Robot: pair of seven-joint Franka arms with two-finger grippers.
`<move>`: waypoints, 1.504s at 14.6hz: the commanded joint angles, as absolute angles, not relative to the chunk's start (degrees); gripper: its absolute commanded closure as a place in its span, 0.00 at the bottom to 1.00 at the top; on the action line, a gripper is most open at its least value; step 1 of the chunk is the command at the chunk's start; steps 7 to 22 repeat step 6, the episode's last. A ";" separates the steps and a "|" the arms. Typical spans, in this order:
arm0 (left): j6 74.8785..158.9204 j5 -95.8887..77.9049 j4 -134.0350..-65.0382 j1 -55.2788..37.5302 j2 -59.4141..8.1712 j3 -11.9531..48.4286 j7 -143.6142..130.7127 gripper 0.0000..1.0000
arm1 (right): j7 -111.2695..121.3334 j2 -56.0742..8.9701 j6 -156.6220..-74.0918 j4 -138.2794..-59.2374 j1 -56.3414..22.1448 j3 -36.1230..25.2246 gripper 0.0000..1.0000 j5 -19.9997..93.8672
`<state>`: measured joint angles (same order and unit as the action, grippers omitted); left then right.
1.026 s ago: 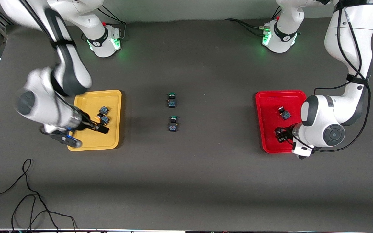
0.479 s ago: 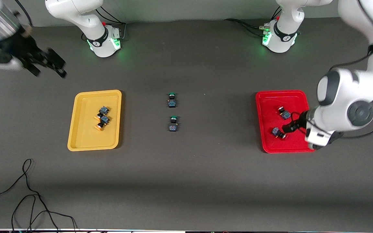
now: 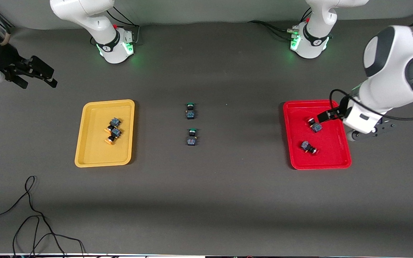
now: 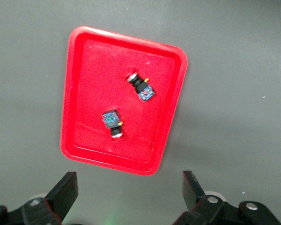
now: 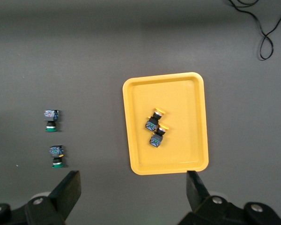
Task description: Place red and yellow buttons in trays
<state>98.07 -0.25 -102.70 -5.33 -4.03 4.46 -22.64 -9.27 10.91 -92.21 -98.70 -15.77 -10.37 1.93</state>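
Dark table (image 3: 228, 200): yellow buttons (image 3: 112, 130) in yellow tray (image 3: 84, 143), red buttons (image 3: 312, 136) in red tray (image 3: 341, 157); left end effector (image 4: 129, 197) over the red tray and right end effector (image 5: 133, 194) above the table edge at the right arm's end, both spread empty; sorting looks complete, only retreat seems left.

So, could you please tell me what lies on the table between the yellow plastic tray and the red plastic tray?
Two green-capped switches, one nearer the front camera, between the yellow plastic tray and red plastic tray; front view.

Two buttons (image 3: 112, 130) lie touching in one tray (image 3: 88, 157) toward the right arm's end of the table. Two more buttons (image 3: 312, 136) lie apart in the other tray (image 3: 296, 161) toward the left arm's end. Between the trays, two switches (image 3: 191, 124) sit on the table (image 3: 206, 200), one nearer the front camera.
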 commanded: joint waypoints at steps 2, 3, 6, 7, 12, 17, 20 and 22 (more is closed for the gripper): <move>91.34 4.65 -98.54 -5.36 -1.76 3.96 -15.83 0.01 | -7.82 6.42 -91.06 -91.50 -15.38 -10.28 0.00 3.34; 90.19 4.66 -97.05 -5.45 -1.67 3.78 -14.52 0.01 | -7.82 6.33 -91.14 -91.41 -15.29 -10.37 0.00 3.17; 89.82 4.66 -95.10 -7.55 -1.41 0.45 -10.65 0.01 | -7.74 5.71 -91.14 -91.32 -15.29 -10.37 0.00 3.08; 89.82 4.66 -95.10 -7.55 -1.41 0.45 -10.65 0.01 | -7.74 5.71 -91.14 -91.32 -15.29 -10.37 0.00 3.08; 89.82 4.66 -95.10 -7.55 -1.41 0.45 -10.65 0.01 | -7.74 5.71 -91.14 -91.32 -15.29 -10.37 0.00 3.08; 89.82 4.66 -95.10 -7.55 -1.41 0.45 -10.65 0.01 | -7.74 5.71 -91.14 -91.32 -15.29 -10.37 0.00 3.08; 89.82 4.66 -95.10 -7.55 -1.41 0.45 -10.65 0.01 | -7.74 5.71 -91.14 -91.32 -15.29 -10.37 0.00 3.08; 89.82 4.66 -95.10 -7.55 -1.41 0.45 -10.65 0.01 | -7.74 5.71 -91.14 -91.32 -15.29 -10.37 0.00 3.08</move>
